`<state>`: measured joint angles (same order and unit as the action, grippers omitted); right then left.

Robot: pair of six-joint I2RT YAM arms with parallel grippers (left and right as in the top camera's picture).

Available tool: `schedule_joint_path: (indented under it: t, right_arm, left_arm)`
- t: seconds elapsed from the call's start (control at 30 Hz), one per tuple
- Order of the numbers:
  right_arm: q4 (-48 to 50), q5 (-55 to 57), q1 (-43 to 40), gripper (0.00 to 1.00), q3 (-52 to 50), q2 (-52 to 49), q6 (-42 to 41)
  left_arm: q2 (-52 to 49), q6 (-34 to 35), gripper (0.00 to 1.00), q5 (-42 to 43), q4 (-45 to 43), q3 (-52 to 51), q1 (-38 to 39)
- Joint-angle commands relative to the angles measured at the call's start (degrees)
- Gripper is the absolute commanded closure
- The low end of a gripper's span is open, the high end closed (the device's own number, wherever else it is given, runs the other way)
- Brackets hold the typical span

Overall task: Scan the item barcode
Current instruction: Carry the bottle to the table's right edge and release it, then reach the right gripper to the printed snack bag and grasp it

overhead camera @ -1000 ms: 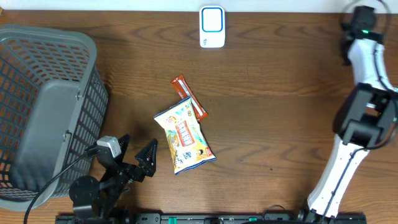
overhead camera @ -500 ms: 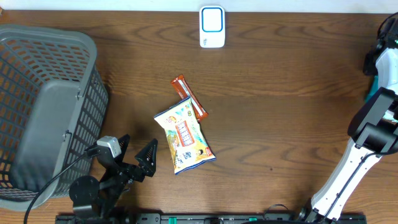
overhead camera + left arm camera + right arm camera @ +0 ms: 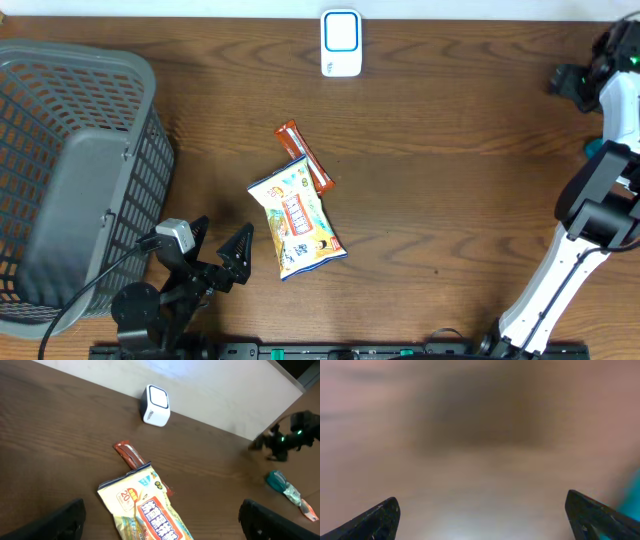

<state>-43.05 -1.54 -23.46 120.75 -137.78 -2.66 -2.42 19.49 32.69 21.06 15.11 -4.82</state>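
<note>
A white and blue scanner (image 3: 341,43) stands at the table's far edge and shows in the left wrist view as the scanner (image 3: 155,406) too. A yellow snack bag (image 3: 295,217) lies mid-table, with a red bar packet (image 3: 303,157) just beyond it. My left gripper (image 3: 215,250) hovers open near the front edge, left of the bag. In its own view the left gripper (image 3: 160,512) frames the yellow bag (image 3: 145,515). My right gripper (image 3: 572,82) is at the far right, open, with nothing between its fingers. A teal packet (image 3: 282,485) lies on the table near it. The right wrist view is blurred, and the right gripper (image 3: 482,510) stands wide there.
A grey plastic basket (image 3: 75,180) fills the left side of the table. The right arm's white links (image 3: 560,270) run along the right edge. Brown wood tabletop (image 3: 450,200) lies bare between the snack bag and the right arm.
The right gripper has opened and swung at the far right edge, from the back corner to lower and leftward. The left arm and the packets mid-table have not moved.
</note>
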Motion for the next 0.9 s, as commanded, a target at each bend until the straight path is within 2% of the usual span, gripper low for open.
schedule_joint_path:
  t: [0.0, 0.07, 0.13, 0.23, 0.37, 0.57, 0.87]
  right_arm:
    - [-0.04, -40.96, 3.69, 0.01, 0.33, 5.20, -10.67]
    - [-0.07, -53.29, 6.01, 0.01, 0.31, 4.83, -13.55]
    - [-0.55, -58.90, 9.01, 0.01, 0.31, 4.50, -15.04]
    - [-4.37, -59.43, 14.56, 0.01, 0.31, 4.48, -14.69]
    - [-9.22, -58.31, 23.69, 0.01, 0.31, 4.48, -9.40]
    - [-15.13, -50.12, 36.57, 0.01, 0.31, 4.72, -6.58]
    - [-34.80, -16.41, 52.04, 0.01, 0.17, 6.27, -8.70]
  left_arm:
    - [0.31, -0.11, 0.02, 0.33, -0.07, -0.02, -0.20]
    - [0.31, -0.11, 0.02, 0.33, -0.07, -0.02, -0.20]
    - [0.31, -0.11, 0.02, 0.33, -0.07, -0.02, -0.20]
    - [0.31, -0.11, 0.02, 0.33, -0.07, -0.02, -0.20]
    - [0.31, -0.11, 0.02, 0.33, -0.07, -0.02, -0.20]
    - [0.31, -0.11, 0.02, 0.33, -0.07, -0.02, -0.20]
    - [0.31, -0.11, 0.02, 0.33, -0.07, -0.02, -0.20]
